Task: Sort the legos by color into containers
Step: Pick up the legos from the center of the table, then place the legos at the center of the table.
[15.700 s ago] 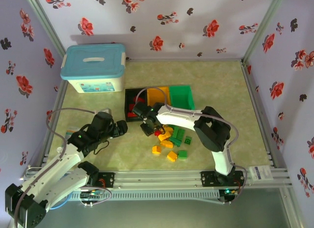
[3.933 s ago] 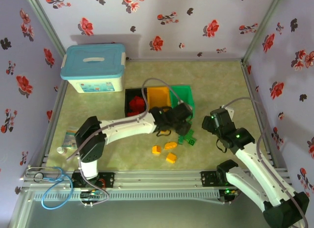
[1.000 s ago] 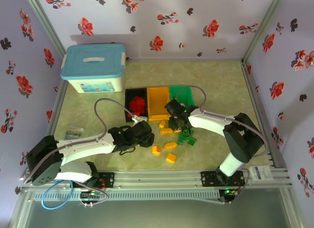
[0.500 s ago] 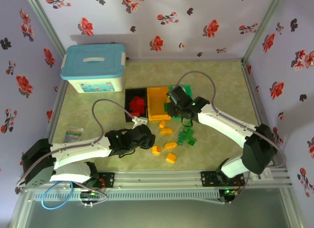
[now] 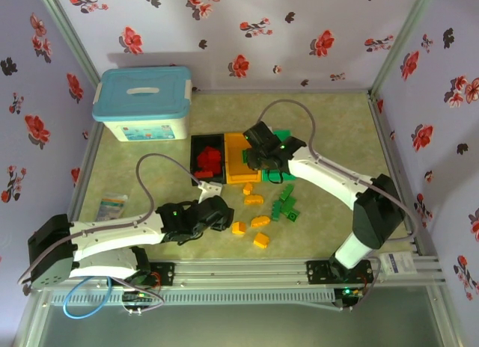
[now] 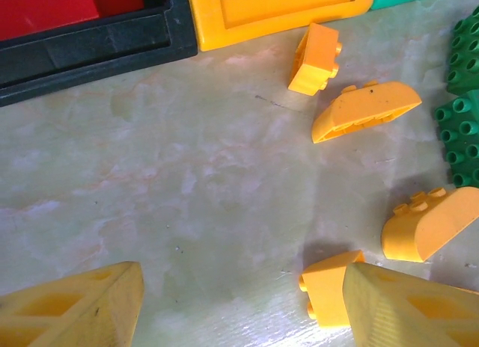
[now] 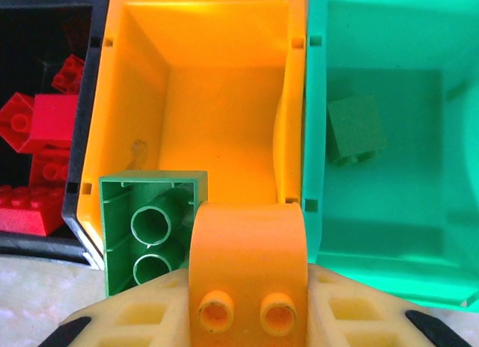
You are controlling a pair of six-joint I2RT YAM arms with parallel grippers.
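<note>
Two arms: both reach over the worktop [image 5: 337, 130], the left one low and near, the right one stretched farther out to the bins.
Left fingers [image 6: 75, 309]: spread apart and grasping nothing, low over the bare worktop.
Orange brick [image 6: 328, 283]: lies on the worktop, below the right-hand finger and clear of it.
Loose orange bricks [image 5: 260, 221]: five in all in the top view, scattered between the left fingers and the bins. Three are nearer and two lie just before the orange bin.
Loose green bricks [image 5: 287, 205]: a small cluster to the right of the orange ones, touching one another.
Right fingers [image 7: 142, 317]: clenched on an orange piece [image 7: 247, 265], which is rounded with two studs facing the wrist camera. It is held above the near wall of the orange bin.
Green block [image 7: 153, 231]: sits against the left side of the orange piece, its hollow underside toward the camera. Whether the fingers grip it too cannot be told.
Black bin [image 6: 97, 51]: left end of the row, with red bricks [image 7: 45, 130] piled inside.
Orange bin [image 7: 135, 85]: the middle one, touching both neighbours.
Green bin [image 7: 419, 175]: right end of the row, with one green cube [image 7: 358, 130] on its floor.
White box [image 5: 142, 126]: closed with a light-blue lid, at the far left and well apart from the bins.
</note>
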